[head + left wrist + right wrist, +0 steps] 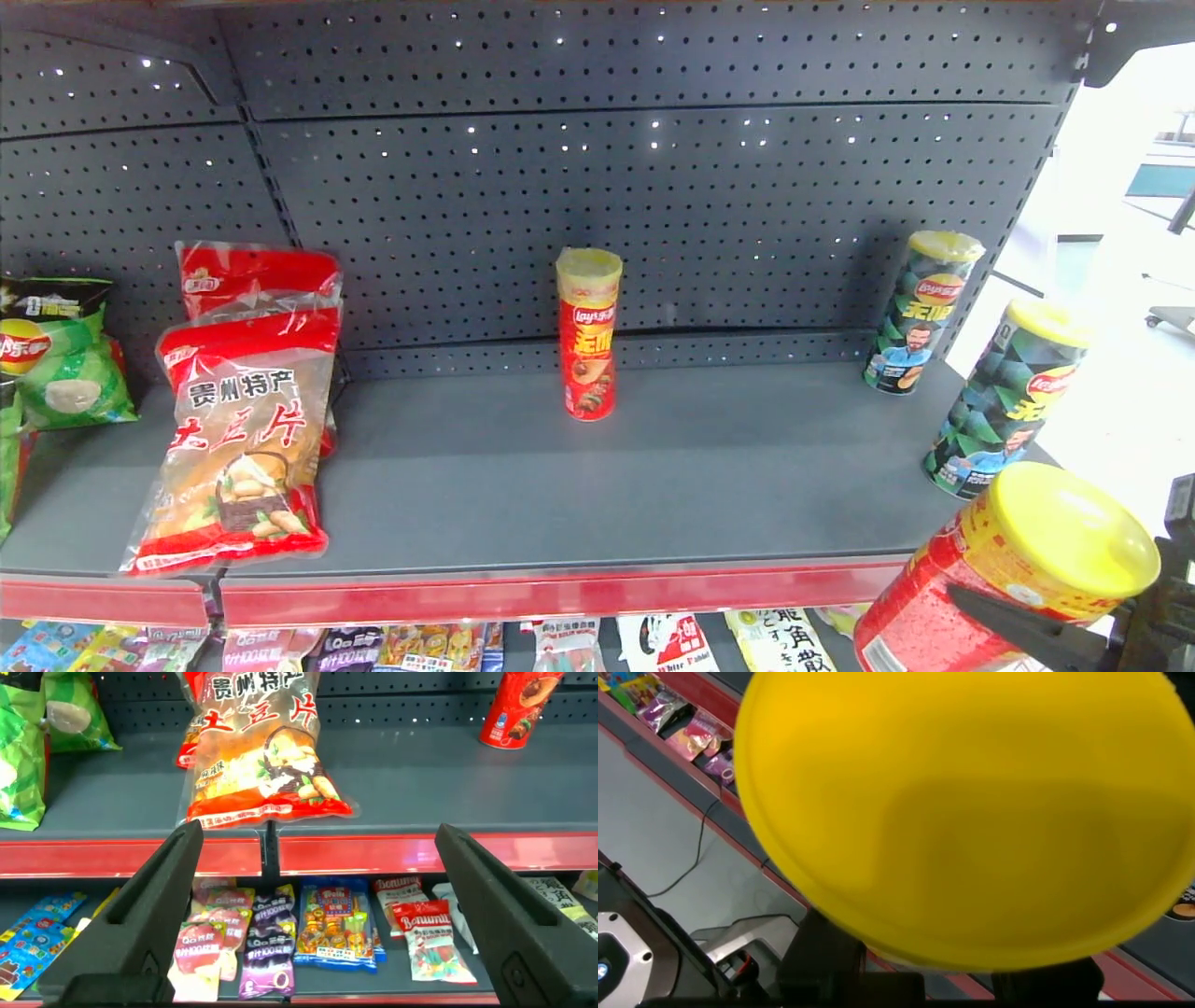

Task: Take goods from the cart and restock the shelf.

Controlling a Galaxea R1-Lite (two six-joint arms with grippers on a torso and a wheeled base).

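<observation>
Head view: your right gripper [1046, 623] grips a red can [1008, 569] at the near right, not yet on the shelf [672, 476], where a second can [588, 336] already stands. Left wrist view: your left gripper [318, 924] is wide and empty. Right wrist view: the held can's yellow lid [971, 812] looms close.

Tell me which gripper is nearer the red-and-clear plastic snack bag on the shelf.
Left. The left gripper is open right in front of the red-and-clear plastic bag; the right gripper, shut on a yellow-lidded red can, is at the shelf's right end.
</observation>
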